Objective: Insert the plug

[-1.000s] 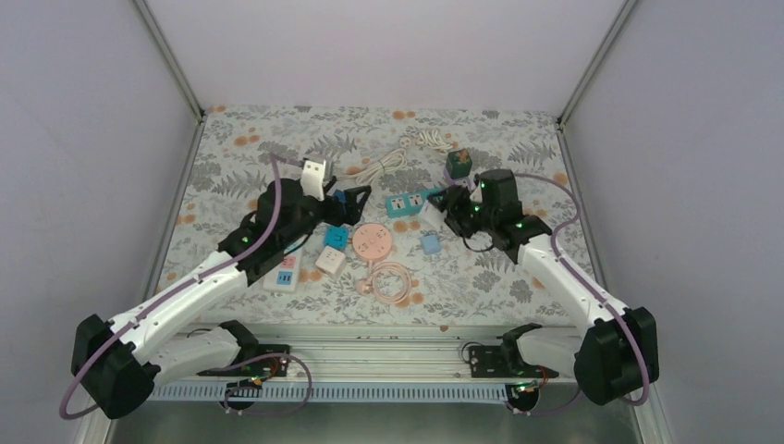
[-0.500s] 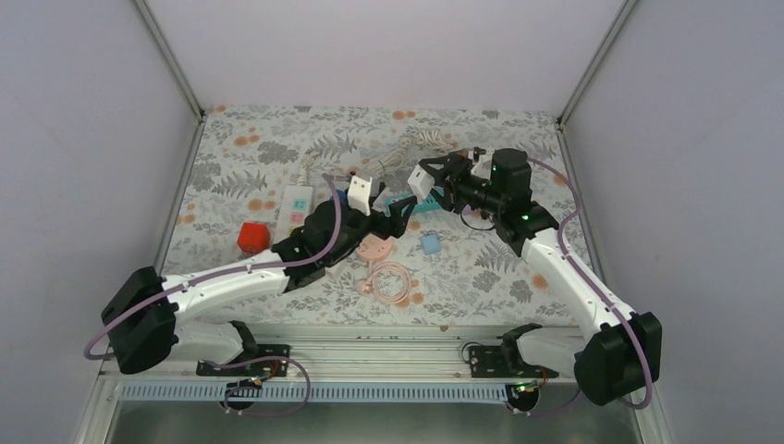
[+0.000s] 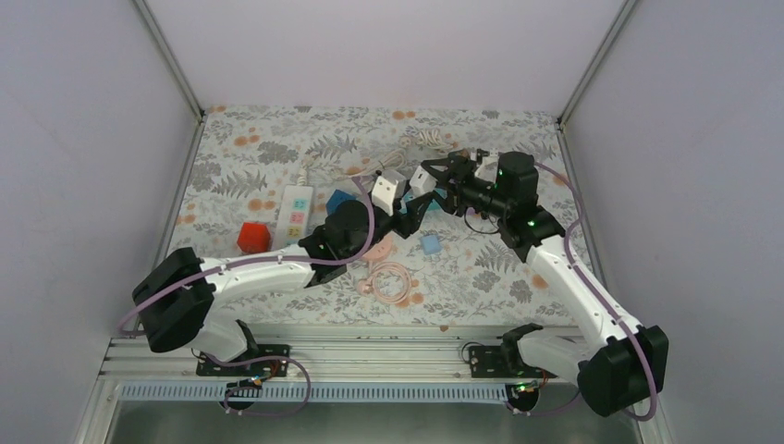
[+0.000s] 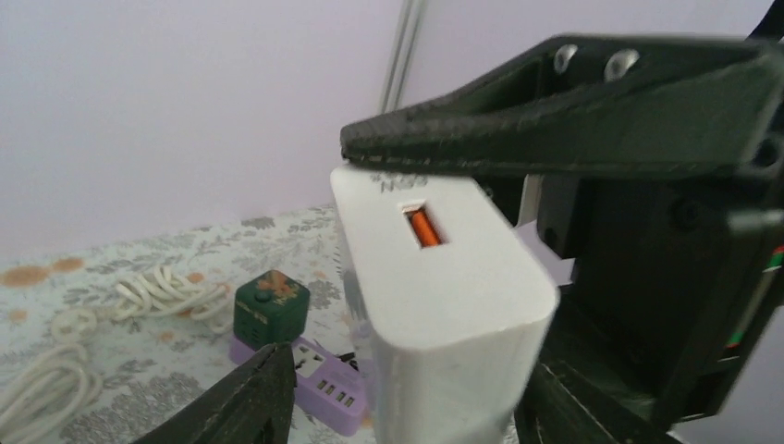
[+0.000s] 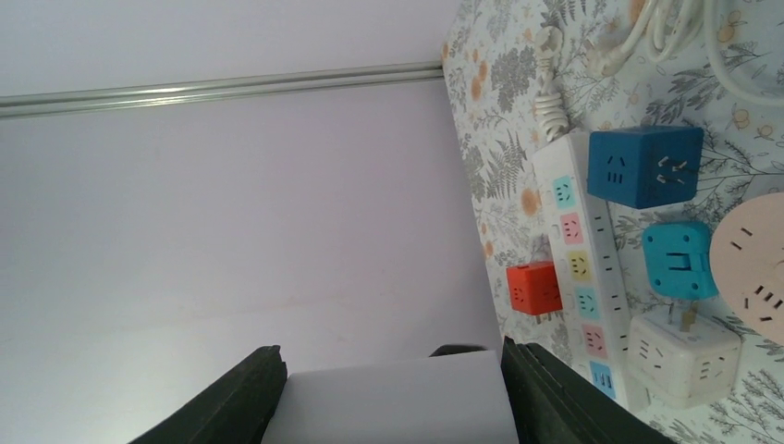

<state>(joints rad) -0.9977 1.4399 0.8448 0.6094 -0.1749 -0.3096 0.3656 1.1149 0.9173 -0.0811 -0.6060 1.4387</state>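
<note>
The plug [image 3: 419, 180] is a white charger block with an orange port [image 4: 423, 227] on its face. My right gripper [image 3: 427, 176] is shut on it and holds it above the middle of the table, pointing left. In the right wrist view the plug [image 5: 398, 402] fills the gap between the two black fingers [image 5: 231, 398] of that gripper [image 5: 388, 370]. My left gripper [image 3: 410, 209] has come up to it from the left. Seen from the left wrist, the plug [image 4: 444, 314] stands between the left gripper's [image 4: 407, 388] jaws; the left finger [image 4: 245, 402] is apart from it.
A white power strip [image 3: 294, 211], red cube [image 3: 251, 237], blue cube socket [image 5: 644, 166], teal socket [image 5: 679, 261], pink round socket [image 5: 753, 268] and white cube adapter [image 5: 684, 356] lie left of centre. A green cube [image 4: 270, 310], purple strip [image 4: 319, 384] and white cord [image 4: 92, 324] lie behind.
My left arm swung right across the table to the plug and its jaws narrowed. My right gripper rose off the table with the plug and turned it leftward.
</note>
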